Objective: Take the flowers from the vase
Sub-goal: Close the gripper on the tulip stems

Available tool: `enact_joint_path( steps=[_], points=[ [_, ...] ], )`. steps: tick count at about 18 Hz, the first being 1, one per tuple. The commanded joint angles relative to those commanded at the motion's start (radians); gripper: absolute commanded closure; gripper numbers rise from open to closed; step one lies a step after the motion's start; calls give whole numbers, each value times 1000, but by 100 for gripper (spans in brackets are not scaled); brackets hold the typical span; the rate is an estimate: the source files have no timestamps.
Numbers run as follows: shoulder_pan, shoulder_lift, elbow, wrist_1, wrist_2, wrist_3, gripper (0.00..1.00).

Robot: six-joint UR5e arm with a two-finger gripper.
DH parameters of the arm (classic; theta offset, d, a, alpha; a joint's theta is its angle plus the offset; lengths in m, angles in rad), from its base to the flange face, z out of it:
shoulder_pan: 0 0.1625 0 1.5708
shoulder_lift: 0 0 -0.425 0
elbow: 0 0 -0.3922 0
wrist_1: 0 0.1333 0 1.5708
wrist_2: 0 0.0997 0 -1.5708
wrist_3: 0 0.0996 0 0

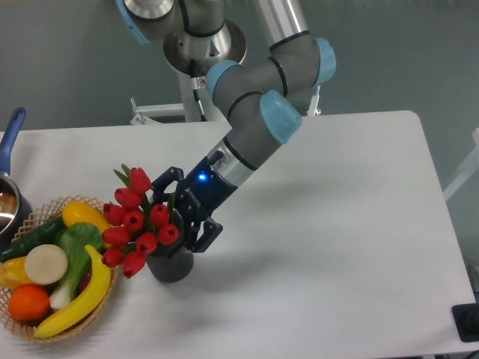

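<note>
Since flowers (138,228) look light, floppy: pinch stems above vase (171,265) rim. End effector (185,217) spread wide at bunch's 3 o'clock.

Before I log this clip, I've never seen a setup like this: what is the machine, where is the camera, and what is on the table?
It is one jointed grey robot arm with light blue caps, ending in a black gripper with two fingers and a small blue light. The single picture comes from a fixed camera looking down at the white table from the front. On it stands a small dark grey ribbed vase holding a bunch of red tulip flowers with green leaves. The fingers are spread around the flowers just above the vase, not closed on anything. At the left sit a wicker basket of colourful toy fruit and vegetables and, at the edge, a saucepan with a blue handle.
</note>
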Motion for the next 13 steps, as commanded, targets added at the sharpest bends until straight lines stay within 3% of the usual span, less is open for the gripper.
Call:
enact_joint_path(
  steps=[8,9,11,12,13],
  points=[
    [-14,-11,0,2,-2,3,0],
    [-14,-9,-1,2,-2,3,6],
    [-14,-6,-1,2,-5,0,28],
    [-14,-3,-3,2,-6,0,35],
    [-14,-3,-6,2,-8,2,36]
  ],
)
